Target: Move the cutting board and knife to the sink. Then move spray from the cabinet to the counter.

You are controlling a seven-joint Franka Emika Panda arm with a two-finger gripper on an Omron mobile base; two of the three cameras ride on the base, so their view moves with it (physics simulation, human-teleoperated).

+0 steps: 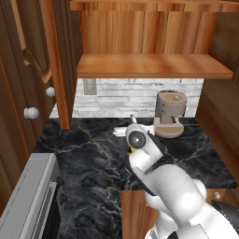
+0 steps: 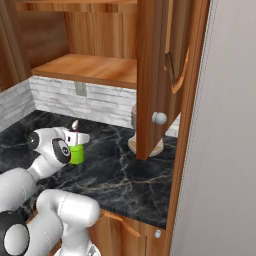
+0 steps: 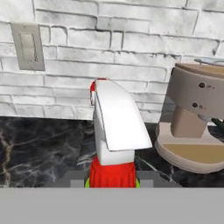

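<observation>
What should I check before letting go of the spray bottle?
1. Spray out of the cabinet: ok.
2. Spray over the counter: ok.
3. Bottle upright, nozzle on top: ok.
4. Base resting on the marble: cannot tell, the arm hides it.
5. Apart from the coffee machine: ok.
6. Grip of the fingers: gripper looks closed around the bottle.

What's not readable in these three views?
- Pincer jaws: in the left base view the arm's own wrist covers them; in the hand view the fingertips are lost at the bottom edge.
- Spray bottle: body mostly behind the wrist in the left base view; label unreadable; whether it rests on the counter is unclear.
- Coffee machine: half hidden by the open cabinet door in the right base view.
</observation>
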